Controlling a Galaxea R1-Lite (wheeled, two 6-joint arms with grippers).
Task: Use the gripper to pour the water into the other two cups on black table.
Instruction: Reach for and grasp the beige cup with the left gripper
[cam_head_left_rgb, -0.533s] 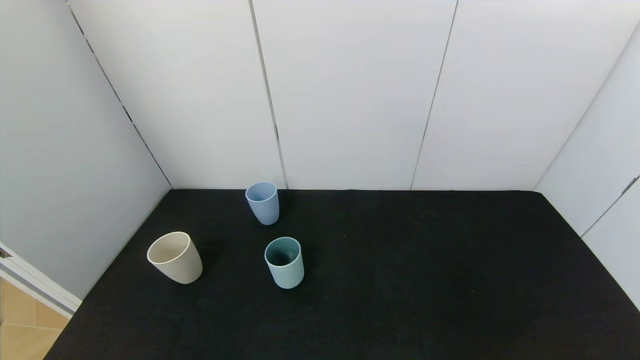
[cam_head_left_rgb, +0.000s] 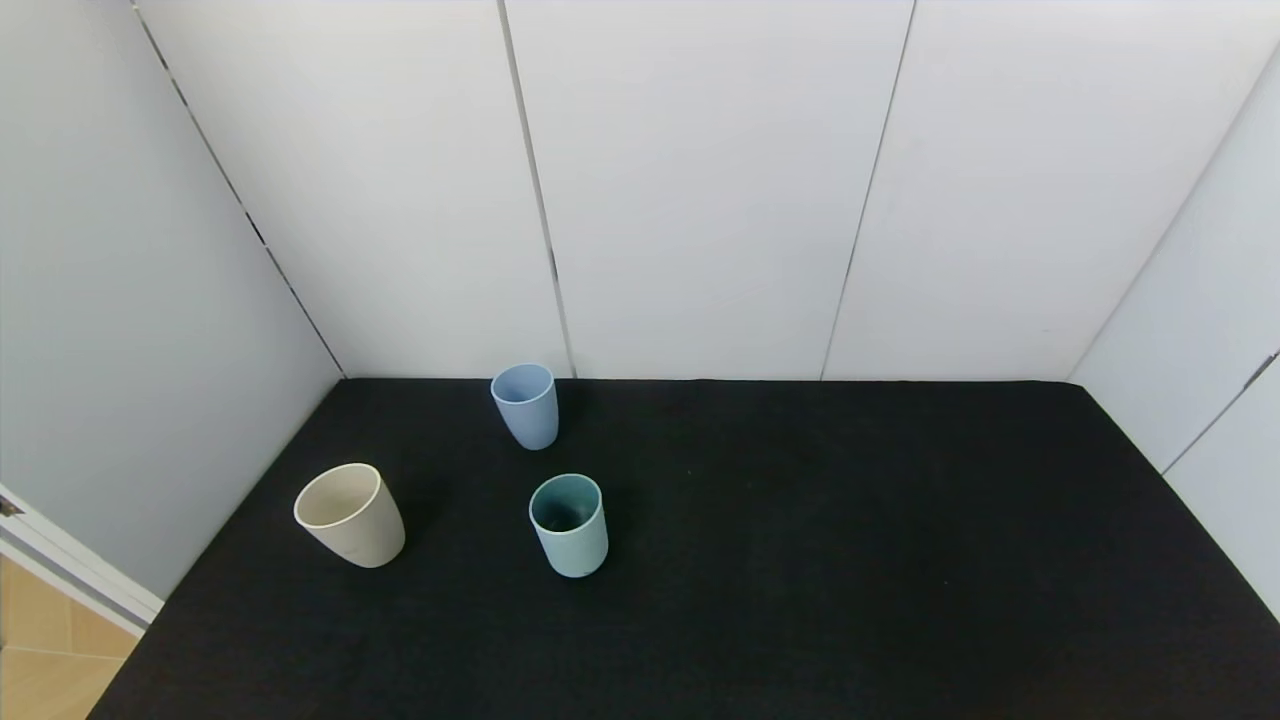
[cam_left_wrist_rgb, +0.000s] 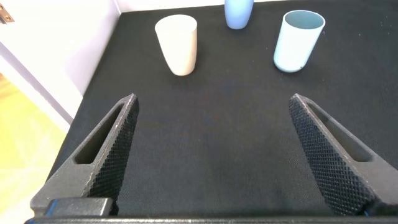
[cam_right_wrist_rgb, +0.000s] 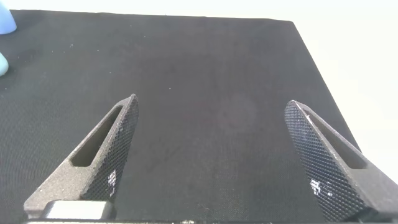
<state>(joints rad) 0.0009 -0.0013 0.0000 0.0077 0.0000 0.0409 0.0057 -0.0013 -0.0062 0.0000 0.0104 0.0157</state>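
My left claw (cam_left_wrist_rgb: 211, 155) hangs spread wide over the near part of the black desk (cam_head_left_rgb: 800, 560), gripping nothing; my right claw (cam_right_wrist_rgb: 211, 155) is likewise spread over bare felt. Ahead stands the beige cup (cam_head_left_rgb: 350, 515), to its right the teal cup (cam_head_left_rgb: 569, 525) with a dark inside, contents not discernible. Farthest, near the wall, stands the periwinkle cup (cam_head_left_rgb: 526, 405).

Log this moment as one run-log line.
phase: pre-grasp | left gripper: open, facing beige cup | right gripper: open over black table | blue cup, teal cup: upright, untouched
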